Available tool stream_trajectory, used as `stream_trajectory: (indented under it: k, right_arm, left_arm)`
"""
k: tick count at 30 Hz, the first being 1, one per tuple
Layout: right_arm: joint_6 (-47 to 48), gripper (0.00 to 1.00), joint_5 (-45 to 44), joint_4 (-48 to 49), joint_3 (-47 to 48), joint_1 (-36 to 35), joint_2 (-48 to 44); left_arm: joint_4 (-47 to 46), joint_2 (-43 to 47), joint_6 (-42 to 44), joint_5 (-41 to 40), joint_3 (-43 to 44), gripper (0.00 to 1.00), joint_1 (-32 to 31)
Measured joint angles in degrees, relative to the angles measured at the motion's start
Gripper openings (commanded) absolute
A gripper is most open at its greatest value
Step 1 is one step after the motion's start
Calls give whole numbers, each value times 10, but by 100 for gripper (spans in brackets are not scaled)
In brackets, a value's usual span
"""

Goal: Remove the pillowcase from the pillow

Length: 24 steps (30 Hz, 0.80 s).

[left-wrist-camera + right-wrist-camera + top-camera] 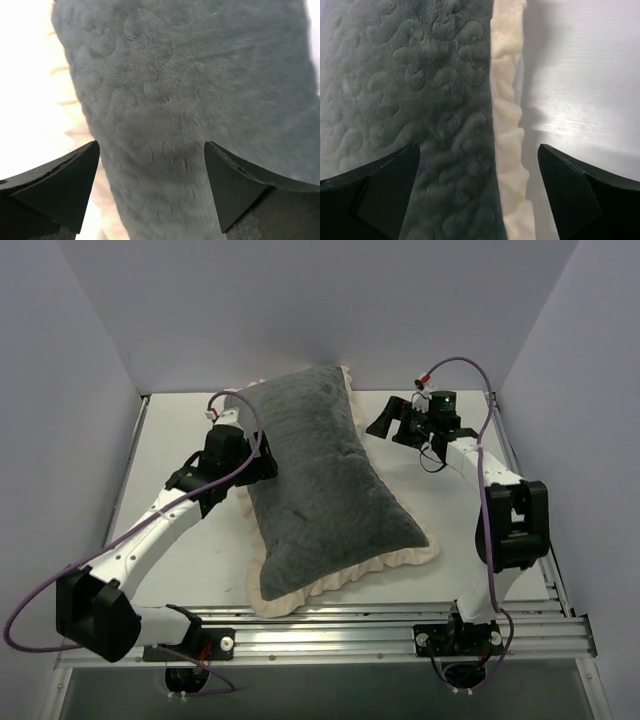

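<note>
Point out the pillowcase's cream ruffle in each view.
Top external: ruffle borders the pillowcase on its near and right edges.
Left wrist: washed-out strip at left.
Right wrist: vertical strip right of centre.
Shared landmark: the pillowcase's grey fuzzy face beside it.

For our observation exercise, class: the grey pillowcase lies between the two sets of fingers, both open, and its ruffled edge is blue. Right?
No: the ruffled edge is cream, not blue, as the right wrist view shows. The pillowcase does lie between the left fingers and right fingers, both open.
</note>
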State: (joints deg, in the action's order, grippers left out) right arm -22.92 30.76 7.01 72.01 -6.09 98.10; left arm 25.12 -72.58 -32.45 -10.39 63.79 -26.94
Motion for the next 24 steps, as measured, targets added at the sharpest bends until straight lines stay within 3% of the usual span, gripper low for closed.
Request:
stream_trajectory:
  k: [5,10,11,13,14,15,16,17,21,24]
  right_arm:
    - [-26,100,66,48,45,-12,128]
    - [-57,100,138,108,55,-43,207]
    - [-64,96,151,125,55,-49,217]
    - [-76,80,174,159,55,-55,227]
    - [-83,50,187,176,55,-57,229]
    - [-90,31,203,197,55,-59,230]
    - [-99,7,219,214,56,-61,230]
    - [-106,0,232,230,57,-64,230]
    - [-115,0,252,249,69,-71,229]
    - [-66,0,240,161,115,-71,224]
  left_arm:
    - [-37,-77,-10,32,-7,94,5]
    - [-86,-88,-32,48,-49,94,5]
    - [-95,-89,-36,48,-59,94,6]
    - [-113,-91,-46,49,-78,94,8]
    - [-121,-92,-51,49,-88,94,9]
    - [-131,-93,-58,50,-97,94,10]
    - [-144,-95,-65,52,-108,94,11]
    - [-155,-99,-72,55,-114,94,11]
    - [-183,-123,-93,67,-118,94,12]
    - [-190,-150,-109,84,-102,94,10]
